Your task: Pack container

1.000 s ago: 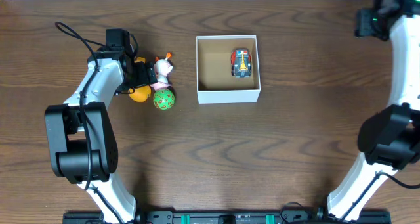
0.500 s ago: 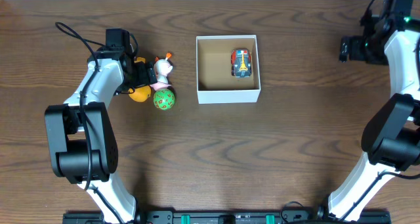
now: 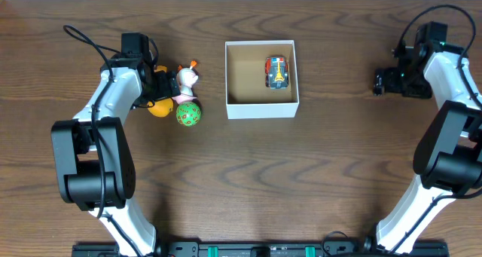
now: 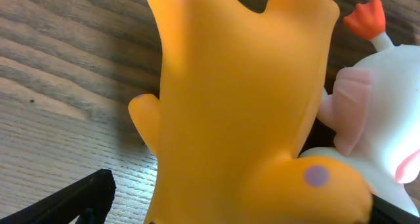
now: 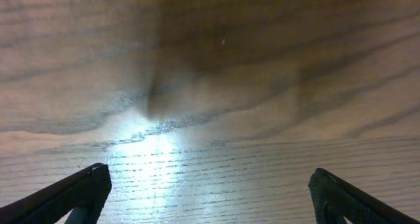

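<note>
From overhead: a square, shallow container (image 3: 262, 110) with white walls and a brown cardboard floor, set near the middle of the dark wooden table (image 3: 301, 174), with a small multicoloured toy car (image 3: 277, 71) in its right half. Well to its left, the left gripper (image 3: 167, 88), spread wide about an orange rubber toy (image 3: 157, 108), beside a white-and-pink figure (image 3: 187, 79) and a green ball (image 3: 188, 114). Far right, the right gripper (image 3: 382, 81), over bare wood.

From the left wrist: orange toy filling the gap, clear of the black left fingertip (image 4: 85, 198), touching the white figure.

From the right wrist: fingertips (image 5: 72, 191) far apart, nothing held.

Robotics lab: left arm (image 3: 105, 106) and right arm (image 3: 452, 76) flank a wooden table (image 3: 248, 174).
</note>
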Motion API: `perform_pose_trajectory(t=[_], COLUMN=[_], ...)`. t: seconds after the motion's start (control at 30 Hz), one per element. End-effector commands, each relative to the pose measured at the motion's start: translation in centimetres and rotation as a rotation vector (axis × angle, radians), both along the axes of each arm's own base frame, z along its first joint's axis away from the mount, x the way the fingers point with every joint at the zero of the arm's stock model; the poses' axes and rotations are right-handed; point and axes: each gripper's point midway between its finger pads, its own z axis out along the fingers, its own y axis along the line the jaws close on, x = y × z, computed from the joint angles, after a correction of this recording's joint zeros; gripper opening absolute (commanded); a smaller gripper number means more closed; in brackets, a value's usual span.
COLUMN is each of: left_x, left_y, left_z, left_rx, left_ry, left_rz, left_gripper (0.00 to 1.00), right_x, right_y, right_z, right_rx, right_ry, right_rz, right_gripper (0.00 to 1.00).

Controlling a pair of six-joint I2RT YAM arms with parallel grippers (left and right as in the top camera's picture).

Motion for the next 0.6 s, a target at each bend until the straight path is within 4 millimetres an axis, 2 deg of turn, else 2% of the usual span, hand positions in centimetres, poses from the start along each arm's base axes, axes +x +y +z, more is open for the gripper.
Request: perform_pose_trajectory(t=[0.0, 0.57], left_x=[0.06, 0.06], left_y=[0.05, 0.05], left_z=[-0.23, -0.23], left_rx=[0.002, 0.003], left_ry=[0.006, 0.006], left_rz=[-0.006, -0.006], left_gripper=[0.98, 0.98], right_x=[0.10, -0.04], right_y=[0.83, 0.99], right_z=[0.12, 0.09], right_rx=[0.007, 0.008], right_ry=[-0.008, -0.001], right_rz=[0.010, 0.013], right_gripper=[0.99, 0.99])
